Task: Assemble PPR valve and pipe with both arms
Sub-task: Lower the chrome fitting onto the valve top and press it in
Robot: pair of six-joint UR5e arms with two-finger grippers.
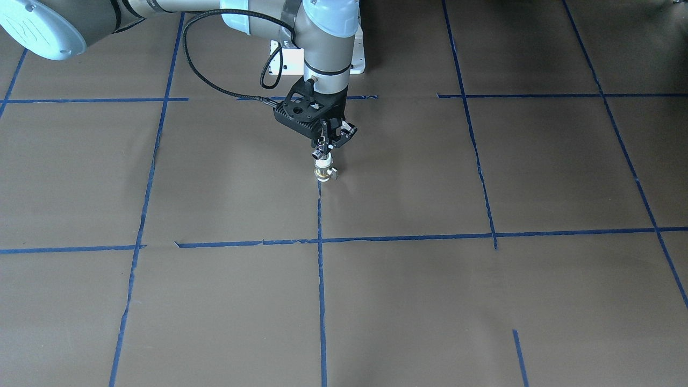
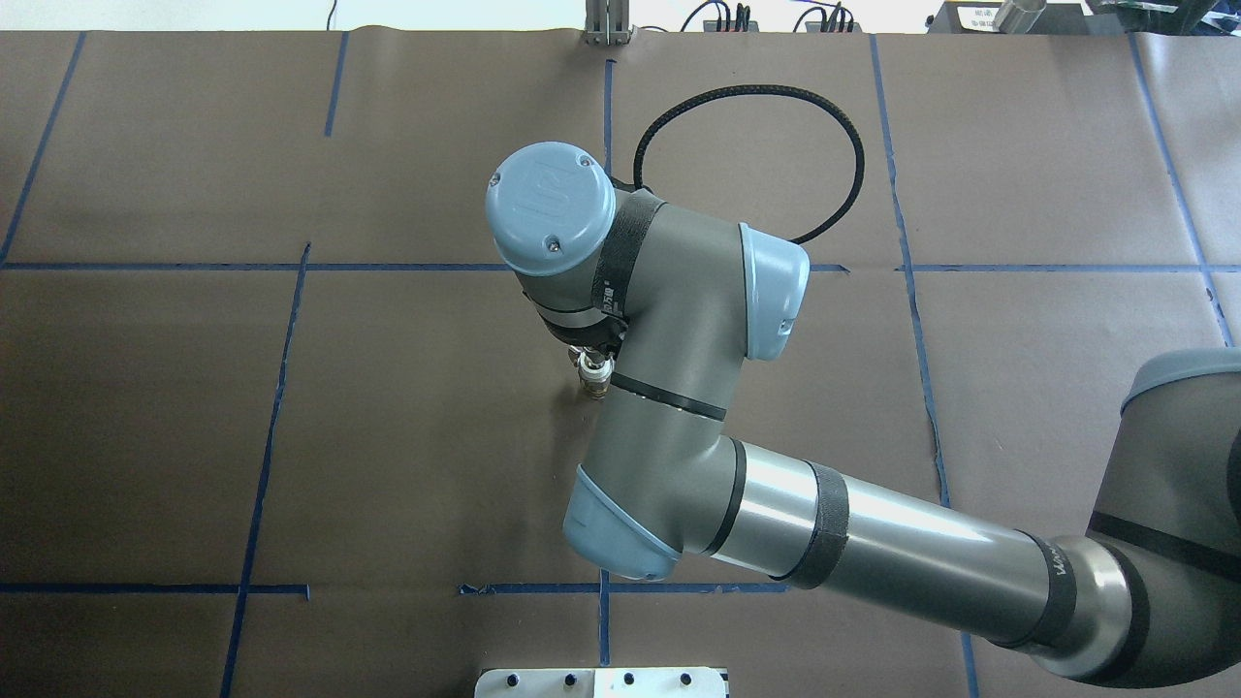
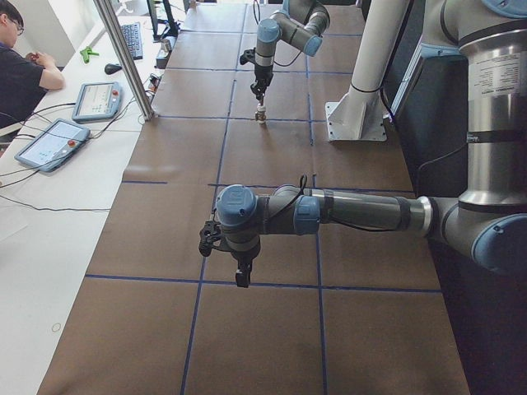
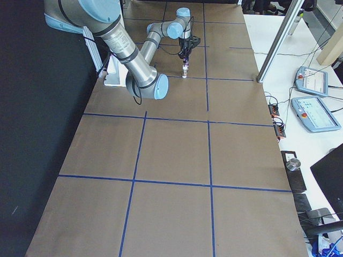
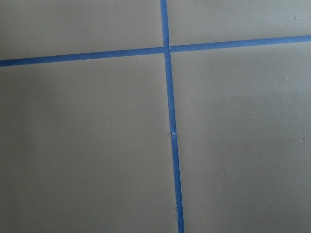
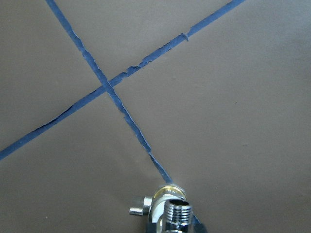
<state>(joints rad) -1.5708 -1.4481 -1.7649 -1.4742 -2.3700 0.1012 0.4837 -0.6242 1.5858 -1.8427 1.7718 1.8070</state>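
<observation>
One-handed right now: pinching pipe (image 1: 321, 154) in right claw (image 1: 322, 148), holding it upright atop PPR valve (image 1: 323, 170) standing on bench (image 1: 484, 301) tape line (image 1: 320, 215), probably aligning joint for seating; hovering left claw (image 3: 242, 280) well apart, spread-or-pressed cannot tell.

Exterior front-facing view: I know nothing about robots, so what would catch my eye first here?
The robot's right arm, grey with pale blue caps, reaches down in the view's upper middle, its black end effector right atop a tiny upright valve-and-pipe stack at the end of a blue tape line. The brown table around it carries a grid of that tape.
</observation>
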